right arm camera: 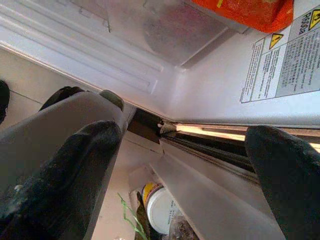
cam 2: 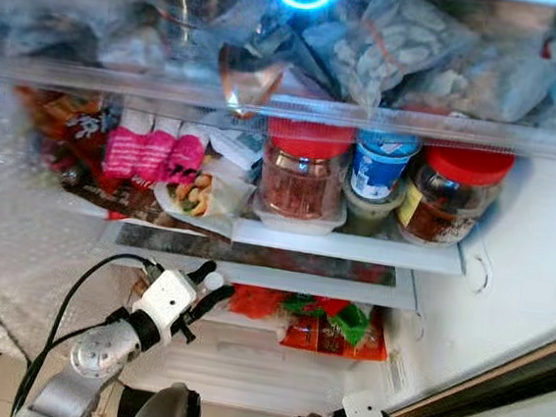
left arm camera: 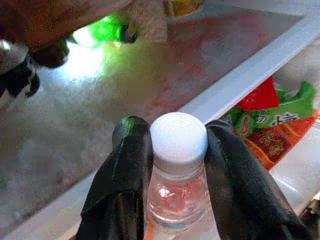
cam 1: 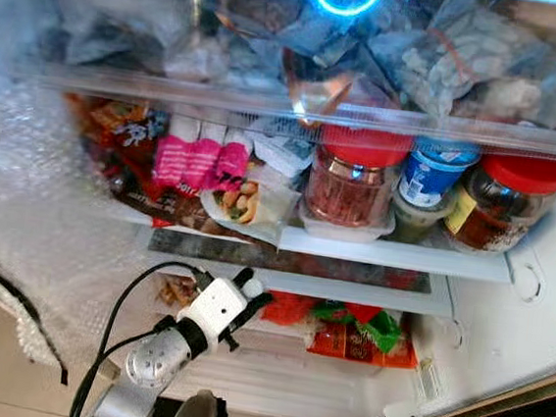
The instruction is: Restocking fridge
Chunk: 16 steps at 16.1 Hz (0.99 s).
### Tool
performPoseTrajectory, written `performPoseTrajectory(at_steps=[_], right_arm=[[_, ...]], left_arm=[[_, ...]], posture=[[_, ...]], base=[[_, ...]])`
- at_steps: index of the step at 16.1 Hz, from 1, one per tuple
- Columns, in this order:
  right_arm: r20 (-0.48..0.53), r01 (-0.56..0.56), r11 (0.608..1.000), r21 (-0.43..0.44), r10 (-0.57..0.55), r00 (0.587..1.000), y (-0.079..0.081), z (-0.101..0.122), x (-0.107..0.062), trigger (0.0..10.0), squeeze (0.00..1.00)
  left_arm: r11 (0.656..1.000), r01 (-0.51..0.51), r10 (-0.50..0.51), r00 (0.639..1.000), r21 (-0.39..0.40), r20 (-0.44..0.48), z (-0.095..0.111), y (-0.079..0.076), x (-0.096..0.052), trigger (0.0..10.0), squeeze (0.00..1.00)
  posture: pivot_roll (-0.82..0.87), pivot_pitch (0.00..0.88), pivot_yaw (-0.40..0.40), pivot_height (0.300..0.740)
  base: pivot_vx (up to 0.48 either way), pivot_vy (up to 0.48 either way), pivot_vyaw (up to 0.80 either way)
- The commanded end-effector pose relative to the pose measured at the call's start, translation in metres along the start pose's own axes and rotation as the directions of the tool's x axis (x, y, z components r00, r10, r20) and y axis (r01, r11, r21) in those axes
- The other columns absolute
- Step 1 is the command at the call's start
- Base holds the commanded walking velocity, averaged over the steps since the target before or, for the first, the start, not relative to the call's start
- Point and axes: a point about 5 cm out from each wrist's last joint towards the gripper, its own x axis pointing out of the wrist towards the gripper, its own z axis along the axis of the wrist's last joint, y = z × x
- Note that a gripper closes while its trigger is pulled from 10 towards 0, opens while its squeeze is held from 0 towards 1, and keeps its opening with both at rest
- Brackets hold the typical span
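— Looking into the open fridge from its left side, what do we have at nine o'clock?

— We have bubble-wrap sheeting along the left wall, and our left gripper reaching up from seven o'clock toward the lower shelf. In the left wrist view its two black fingers are clamped on the neck of a small clear bottle with a white cap; the bottle sits at the front edge of that shelf.

— And toward the middle?

— At twelve o'clock we see the upper bin packed with clear bags. Below it stand pink packets and a white packet with nuts pictured on it, then a red-lidded jar, a blue-and-white cup and a second red-lidded jar toward two o'clock.

— Lower down?

— Red and green snack packs lie just right of the held bottle.

— And at five o'clock?

— Our right gripper hangs low by the fridge's bottom edge, fingers spread wide apart with nothing between them.
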Motion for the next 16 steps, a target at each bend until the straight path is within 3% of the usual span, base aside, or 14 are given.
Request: performPoseTrajectory(at_steps=[1, 2, 4, 6, 8, 10, 11, 12, 14, 16], right_arm=[[-0.181, -0.087, 0.996, 0.008, 0.087, 0.980, 0.024, -0.046, -0.013, 10.0, 0.00], [-0.181, -0.089, 0.996, 0.008, 0.089, 0.979, 0.025, -0.046, -0.013, 10.0, 0.00], [-0.179, -0.092, 0.996, 0.009, 0.092, 0.980, 0.025, -0.046, -0.013, 10.0, 0.00], [-0.175, -0.094, 0.995, 0.011, 0.095, 0.980, 0.025, -0.045, -0.013, 10.0, 0.00], [-0.173, -0.094, 0.995, 0.013, 0.095, 0.980, 0.025, -0.045, -0.013, 10.0, 0.00], [-0.172, -0.090, 0.996, 0.017, 0.091, 0.981, 0.025, -0.044, -0.012, 10.0, 0.00], [-0.173, -0.089, 0.996, 0.017, 0.091, 0.981, 0.026, -0.044, -0.012, 10.0, 0.00], [-0.174, -0.089, 0.996, 0.018, 0.091, 0.981, 0.026, -0.044, -0.012, 10.0, 0.00], [-0.173, -0.089, 0.996, 0.022, 0.091, 0.981, 0.026, -0.044, -0.012, 10.0, 0.00], [-0.173, -0.087, 0.996, 0.024, 0.090, 0.981, 0.026, -0.044, -0.012, 10.0, 0.00]], left_arm=[[0.998, 0.062, -0.062, 0.998, 0.011, 0.001, 0.005, -0.006, -0.002, 10.0, 0.00], [0.992, 0.119, -0.119, 0.993, 0.046, -0.003, 0.011, -0.010, -0.004, 10.0, 0.00], [0.981, 0.188, -0.190, 0.981, 0.040, 0.029, 0.037, -0.010, -0.002, 10.0, 0.00], [0.921, 0.263, -0.281, 0.959, 0.286, 0.025, 0.057, -0.007, 0.004, 10.0, 0.00], [0.873, 0.308, -0.332, 0.943, 0.379, -0.002, 0.061, -0.008, 0.004, 10.0, 0.00], [0.784, 0.354, -0.394, 0.919, 0.509, -0.033, 0.072, -0.008, 0.005, 10.0, 0.00], [0.657, 0.404, -0.437, 0.892, 0.636, -0.115, 0.073, -0.009, 0.004, 10.0, 0.00], [0.606, 0.432, -0.451, 0.878, 0.668, -0.159, 0.069, -0.009, 0.002, 10.0, 0.00], [0.536, 0.473, -0.447, 0.862, 0.700, -0.240, 0.059, -0.009, -0.001, 10.0, 0.00], [0.510, 0.482, -0.444, 0.857, 0.712, -0.262, 0.056, -0.008, -0.003, 10.0, 0.00]], posture=[[-0.01, 0.177, 0.013, 0.643], [-0.01, 0.175, 0.015, 0.643], [-0.01, 0.172, 0.015, 0.643], [-0.01, 0.166, 0.016, 0.643], [-0.01, 0.166, 0.018, 0.643], [-0.01, 0.168, 0.018, 0.643], [-0.01, 0.169, 0.018, 0.643], [-0.01, 0.169, 0.018, 0.643], [-0.02, 0.172, 0.021, 0.643], [-0.01, 0.172, 0.020, 0.643]], base=[[0.000, 0.000, 0.00], [0.000, 0.000, 0.00], [0.000, 0.000, 0.00], [0.000, 0.000, 0.00], [0.000, 0.000, 0.00], [0.000, 0.000, 0.00], [0.000, 0.000, 0.00], [0.000, 0.000, 0.00], [0.000, 0.000, 0.00], [0.000, 0.000, 0.00]])
